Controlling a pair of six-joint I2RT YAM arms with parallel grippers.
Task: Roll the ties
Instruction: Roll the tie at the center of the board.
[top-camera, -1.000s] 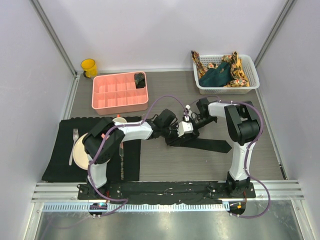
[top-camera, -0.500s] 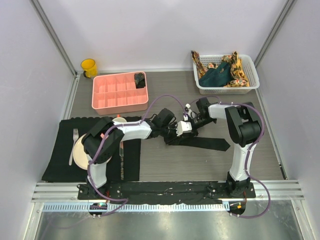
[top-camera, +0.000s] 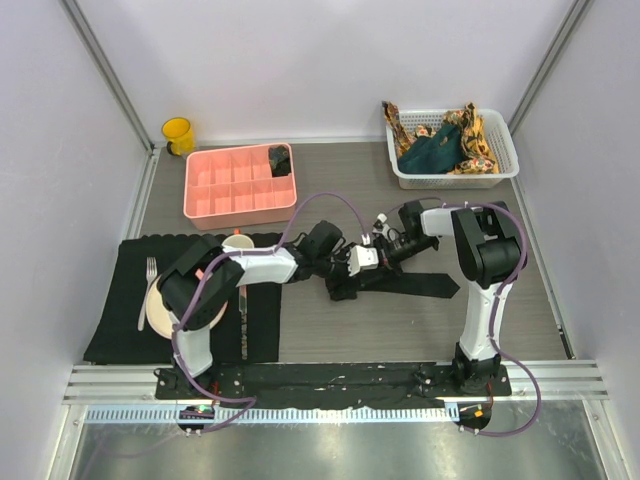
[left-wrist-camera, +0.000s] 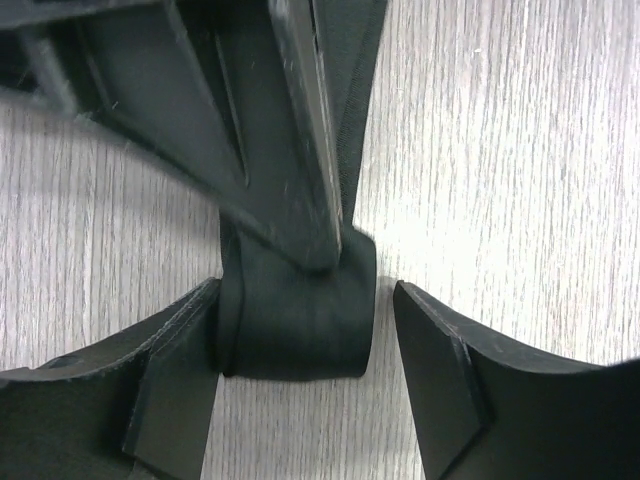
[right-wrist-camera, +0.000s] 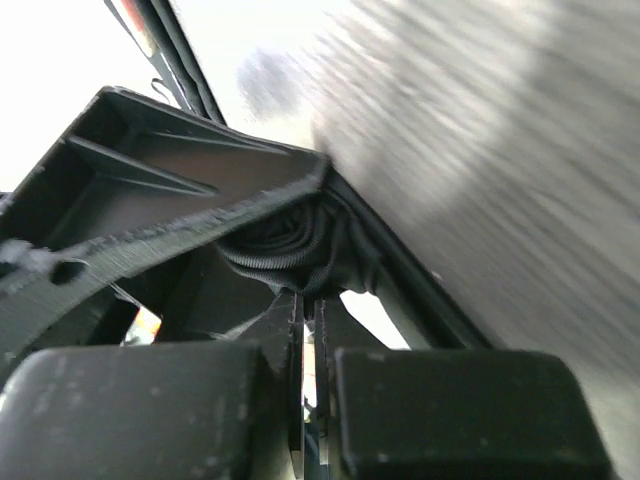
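Note:
A plain black tie (top-camera: 415, 287) lies flat across the middle of the table, and its left end is wound into a small roll (left-wrist-camera: 300, 325). My left gripper (left-wrist-camera: 305, 330) is open around that roll: the left finger (left-wrist-camera: 170, 390) touches its side and the right finger (left-wrist-camera: 450, 380) stands a little apart. My right gripper (right-wrist-camera: 312, 300) reaches in from the far side, low over the table. It is shut on the roll's bunched layers (right-wrist-camera: 300, 245). Teal and orange patterned ties (top-camera: 440, 145) lie heaped in the basket.
A white basket (top-camera: 500, 170) stands at the back right. Back left are a pink compartment tray (top-camera: 225, 195) with a dark roll (top-camera: 280, 158) in one cell and a yellow mug (top-camera: 178, 135). On the left a black mat (top-camera: 120, 330) bears a plate (top-camera: 160, 305), fork (top-camera: 148, 285) and cup (top-camera: 238, 242).
My left gripper has opened and let go of the roll. My right gripper has closed on the roll. My left gripper and the roll have shifted slightly toward the left.

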